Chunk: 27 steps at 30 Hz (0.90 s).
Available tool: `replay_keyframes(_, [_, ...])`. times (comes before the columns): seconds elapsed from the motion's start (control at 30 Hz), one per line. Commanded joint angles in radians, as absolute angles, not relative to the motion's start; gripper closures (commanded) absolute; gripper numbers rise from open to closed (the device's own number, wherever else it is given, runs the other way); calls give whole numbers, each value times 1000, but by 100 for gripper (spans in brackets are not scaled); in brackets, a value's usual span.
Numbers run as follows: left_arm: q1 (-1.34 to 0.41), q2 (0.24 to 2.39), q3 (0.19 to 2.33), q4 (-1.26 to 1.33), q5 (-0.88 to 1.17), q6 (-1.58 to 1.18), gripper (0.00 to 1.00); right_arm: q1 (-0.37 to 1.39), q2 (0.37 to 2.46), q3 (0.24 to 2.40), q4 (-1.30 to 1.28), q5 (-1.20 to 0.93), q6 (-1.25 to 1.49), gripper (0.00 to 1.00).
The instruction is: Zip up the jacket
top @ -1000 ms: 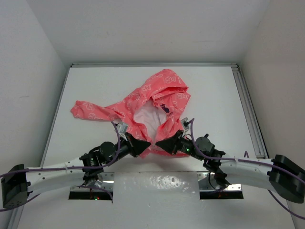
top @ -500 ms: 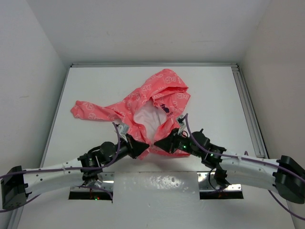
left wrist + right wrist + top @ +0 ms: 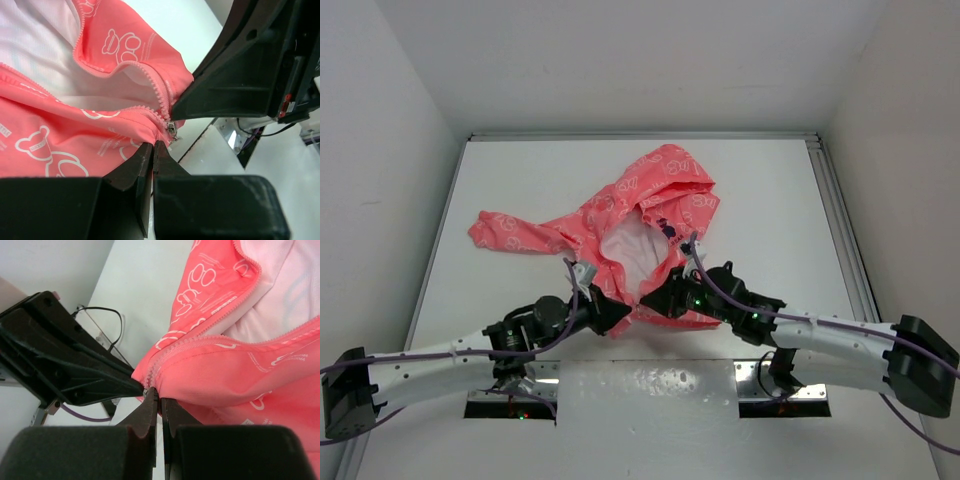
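Note:
The coral-pink jacket lies on the white table with its front open and its white lining showing. My left gripper is shut on the bottom hem, just left of the zipper's lower end. In the left wrist view its tips pinch the fabric right below the small metal zipper slider. My right gripper is shut on the jacket at the zipper's bottom end. In the right wrist view its tips pinch the pink edge beside the zipper teeth. The two grippers almost touch tip to tip.
One sleeve stretches out to the left and the hood lies toward the back wall. A metal rail runs along the table's right side. Slots in the table's near edge sit by the arm bases.
My right gripper has turned a little, close to the left gripper, and the tips still nearly meet. The left gripper has shifted only slightly.

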<state>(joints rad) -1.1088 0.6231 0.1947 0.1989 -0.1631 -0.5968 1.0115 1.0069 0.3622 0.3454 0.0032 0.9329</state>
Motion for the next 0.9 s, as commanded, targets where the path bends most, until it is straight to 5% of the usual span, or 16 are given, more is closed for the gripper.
replay_keyframes(0.0, [-1106,604,249,164,-103,-563,100,1012,1031,442,388,40,939,100])
replay_keyframes(0.23, [-1106,640,265,49,-212,-572,100,1014,1006,518,212,0,965,100])
replay_keyframes(0.87, [-1115,526,239,74,-101,-591,100,1014,1177,653,121,118,890,100])
